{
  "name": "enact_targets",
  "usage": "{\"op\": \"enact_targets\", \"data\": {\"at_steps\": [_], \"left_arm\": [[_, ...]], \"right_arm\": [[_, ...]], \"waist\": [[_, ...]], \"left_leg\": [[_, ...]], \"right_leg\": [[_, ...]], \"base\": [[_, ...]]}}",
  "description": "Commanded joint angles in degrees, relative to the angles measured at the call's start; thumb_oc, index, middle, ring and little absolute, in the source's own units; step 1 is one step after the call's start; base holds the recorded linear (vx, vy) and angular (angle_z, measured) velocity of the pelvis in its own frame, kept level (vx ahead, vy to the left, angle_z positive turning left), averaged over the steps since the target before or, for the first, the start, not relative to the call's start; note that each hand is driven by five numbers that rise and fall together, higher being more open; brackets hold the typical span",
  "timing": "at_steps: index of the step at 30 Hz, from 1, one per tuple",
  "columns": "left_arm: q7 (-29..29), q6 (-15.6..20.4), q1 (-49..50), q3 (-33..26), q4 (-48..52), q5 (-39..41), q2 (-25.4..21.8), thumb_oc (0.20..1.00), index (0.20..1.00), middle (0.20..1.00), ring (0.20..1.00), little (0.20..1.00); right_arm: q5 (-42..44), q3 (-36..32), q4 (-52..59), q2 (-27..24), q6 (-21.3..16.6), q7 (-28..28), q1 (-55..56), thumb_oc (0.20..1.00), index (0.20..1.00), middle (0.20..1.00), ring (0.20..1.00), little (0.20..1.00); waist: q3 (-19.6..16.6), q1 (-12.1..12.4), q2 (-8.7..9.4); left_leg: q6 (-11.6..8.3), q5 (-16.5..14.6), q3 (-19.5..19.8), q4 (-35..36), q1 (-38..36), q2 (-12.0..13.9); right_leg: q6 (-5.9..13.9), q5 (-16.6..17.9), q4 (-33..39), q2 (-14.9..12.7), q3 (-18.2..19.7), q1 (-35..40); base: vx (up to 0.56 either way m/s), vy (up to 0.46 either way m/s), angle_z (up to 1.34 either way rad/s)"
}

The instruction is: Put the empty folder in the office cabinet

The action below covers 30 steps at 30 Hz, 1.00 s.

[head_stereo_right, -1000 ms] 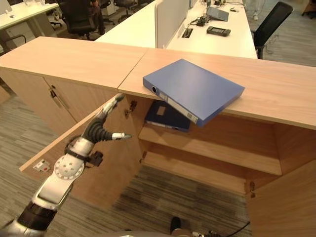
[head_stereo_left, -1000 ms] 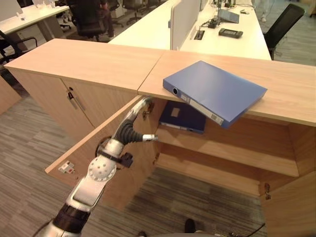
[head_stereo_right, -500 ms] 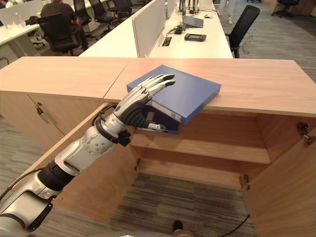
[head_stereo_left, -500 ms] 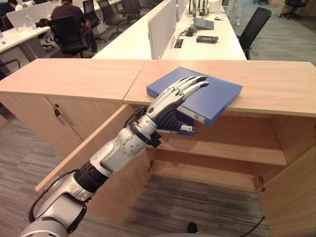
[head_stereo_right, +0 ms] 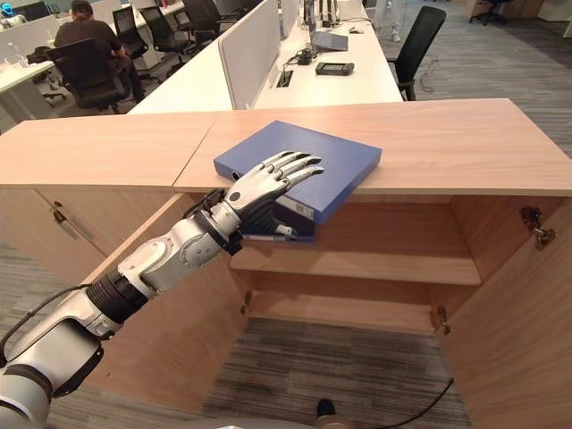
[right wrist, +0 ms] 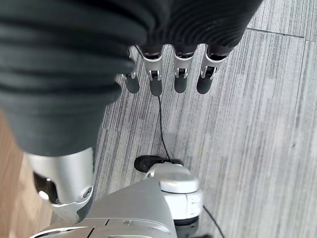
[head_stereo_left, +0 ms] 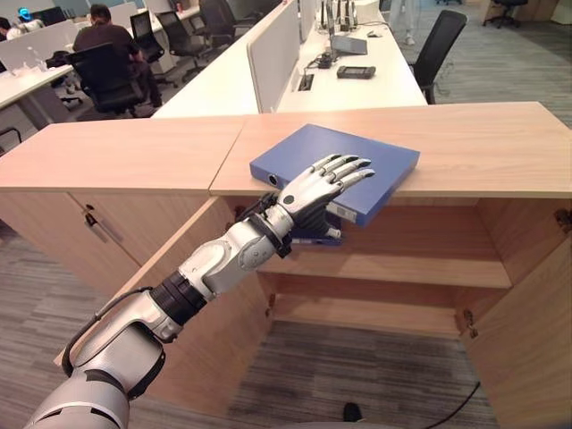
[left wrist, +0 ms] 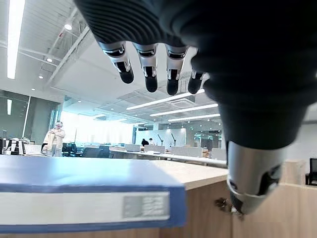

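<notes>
Left eye view: left hand (head_stereo_left: 320,182) fingers straight above blue folder (head_stereo_left: 375,161) overhanging cabinet top (head_stereo_left: 483,147); second folder (head_stereo_left: 313,236) on shelf.

Folder up top, cabinet wide open

The folder (head_stereo_left: 344,161) lay on the cabinet top (head_stereo_left: 483,147), overhanging its front edge; a second folder (head_stereo_right: 290,228) sat on the shelf (head_stereo_left: 402,268) just below, left door (head_stereo_left: 192,304) swung out.
</notes>
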<state>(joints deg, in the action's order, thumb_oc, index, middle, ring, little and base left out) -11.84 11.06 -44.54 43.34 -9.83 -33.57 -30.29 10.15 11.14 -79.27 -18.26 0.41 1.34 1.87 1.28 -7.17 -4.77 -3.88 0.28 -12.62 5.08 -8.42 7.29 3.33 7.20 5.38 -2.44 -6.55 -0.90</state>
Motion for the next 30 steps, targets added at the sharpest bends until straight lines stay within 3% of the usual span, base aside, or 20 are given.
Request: {"op": "enact_targets", "data": {"at_steps": [1, 11, 30], "left_arm": [[-3.20, -1.73, -8.56, -1.07, -4.35, -3.64, -2.11, 1.000, 1.000, 1.000, 1.000, 1.000], [-5.95, -5.70, -13.51, 0.46, -14.90, -8.26, -0.82, 1.000, 1.000, 1.000, 1.000, 1.000], [-6.78, -7.90, -17.41, 3.29, -24.44, -9.47, 1.93, 1.000, 1.000, 1.000, 1.000, 1.000]], "right_arm": [[2.11, 2.17, -2.07, 0.46, -0.19, 0.66, -0.98, 1.000, 1.000, 1.000, 1.000, 1.000], [2.64, 2.64, -2.11, 0.19, -0.35, 0.57, -0.94, 1.000, 1.000, 1.000, 1.000, 1.000], [2.96, 3.03, -2.30, 0.17, -0.58, 0.77, -0.82, 1.000, 1.000, 1.000, 1.000, 1.000]], "waist": [[-0.64, -0.52, 4.67], [-0.89, -1.71, 4.49], [-0.80, -2.74, 4.27]], "left_leg": [[-2.44, -2.12, 1.00, -0.08, -0.19, 0.62], [-2.58, -2.51, -0.33, -0.08, -0.68, 0.97], [-2.58, -2.76, -1.30, -0.08, -1.13, 0.94]], "right_leg": [[6.68, -2.24, -0.38, -2.00, 0.28, 2.98], [6.86, -2.19, -0.38, -1.65, 1.28, 2.74], [6.90, -2.08, -0.38, -1.37, 2.18, 2.64]], "base": [[0.00, 0.002, -0.09], [0.00, -0.001, -0.04], [0.00, 0.000, -0.04]]}}
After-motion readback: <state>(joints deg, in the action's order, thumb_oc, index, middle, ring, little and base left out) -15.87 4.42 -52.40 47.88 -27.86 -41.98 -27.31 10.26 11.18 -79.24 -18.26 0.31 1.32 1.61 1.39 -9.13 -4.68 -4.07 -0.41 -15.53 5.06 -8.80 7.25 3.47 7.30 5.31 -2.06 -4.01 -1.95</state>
